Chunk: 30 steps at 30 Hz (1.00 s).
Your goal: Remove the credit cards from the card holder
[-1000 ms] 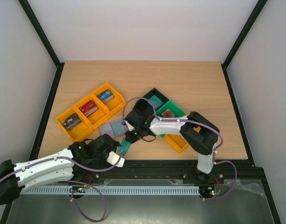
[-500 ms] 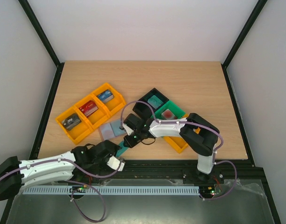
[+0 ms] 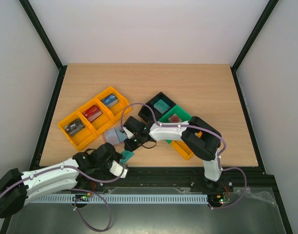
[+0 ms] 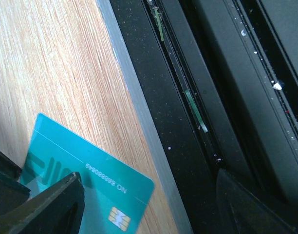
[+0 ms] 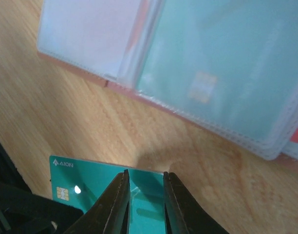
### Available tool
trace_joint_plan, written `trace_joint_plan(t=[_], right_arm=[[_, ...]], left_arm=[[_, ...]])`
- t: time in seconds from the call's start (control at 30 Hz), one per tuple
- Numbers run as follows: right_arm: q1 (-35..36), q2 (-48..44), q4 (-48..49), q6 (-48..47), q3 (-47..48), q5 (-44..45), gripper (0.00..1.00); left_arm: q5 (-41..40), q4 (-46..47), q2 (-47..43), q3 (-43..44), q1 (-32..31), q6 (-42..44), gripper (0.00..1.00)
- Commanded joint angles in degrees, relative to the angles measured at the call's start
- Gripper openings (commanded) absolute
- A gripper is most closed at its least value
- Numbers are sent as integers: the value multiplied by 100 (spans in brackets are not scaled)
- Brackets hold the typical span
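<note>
The card holder (image 3: pixel 115 134) lies open on the table, its clear pockets filling the top of the right wrist view (image 5: pixel 188 73) with a teal card showing inside one. A loose teal credit card (image 3: pixel 126 156) lies near the table's front edge. My left gripper (image 4: pixel 148 195) is open over that credit card (image 4: pixel 90 170), whose near end runs under the left finger. My right gripper (image 5: pixel 146 173) hovers just past the holder, over the same credit card (image 5: pixel 90 180). Only a narrow gap separates its fingers, and nothing is in the gap.
A three-part orange bin (image 3: pixel 84 104) at the left holds a dark, a red and a blue card. A black bin (image 3: pixel 150 109), a green bin (image 3: pixel 185 114) and another orange bin (image 3: pixel 185 151) sit under the right arm. The black frame rail (image 4: pixel 188 122) borders the table's front edge.
The right gripper has slid left, closer to the holder. The left arm pulled back and then came forward again. The teal card now lies slightly nearer the front edge.
</note>
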Motion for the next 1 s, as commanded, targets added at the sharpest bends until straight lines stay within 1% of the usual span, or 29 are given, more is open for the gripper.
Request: trace_joint_plan(t=[0.0, 0.07, 0.2, 0.33, 0.43, 0.47, 0.6, 0.73, 0.87, 0.97], right_arm=[[198, 195, -405, -179, -229, -270, 20], [263, 169, -371, -216, -317, -417, 19], [286, 117, -55, -73, -492, -687, 19], [282, 96, -110, -105, -426, -630, 19], [281, 97, -5, -65, -434, -809, 19], [288, 88, 44, -28, -468, -858, 19], [290, 6, 156, 39, -631, -933, 19], [290, -138, 217, 26, -784, -977, 19], [294, -178, 154, -31, -813, -979, 19], [290, -163, 109, -78, -811, -981, 19]], left_arm=[[-1352, 497, 179, -191, 288, 554, 74], [-1180, 350, 75, -119, 295, 673, 73], [-853, 116, -403, -114, 301, 1037, 70], [-1152, 170, -570, -384, 356, 1257, 66], [-1360, 261, -533, -471, 433, 1333, 63], [-1370, 311, -548, -452, 450, 1327, 60], [-1274, 329, -717, -343, 448, 1291, 43], [-1209, 142, -1079, -347, 459, 1365, 37], [-1139, -203, -1688, -358, 470, 1499, 29], [-1139, -414, -2060, -371, 469, 1527, 28]])
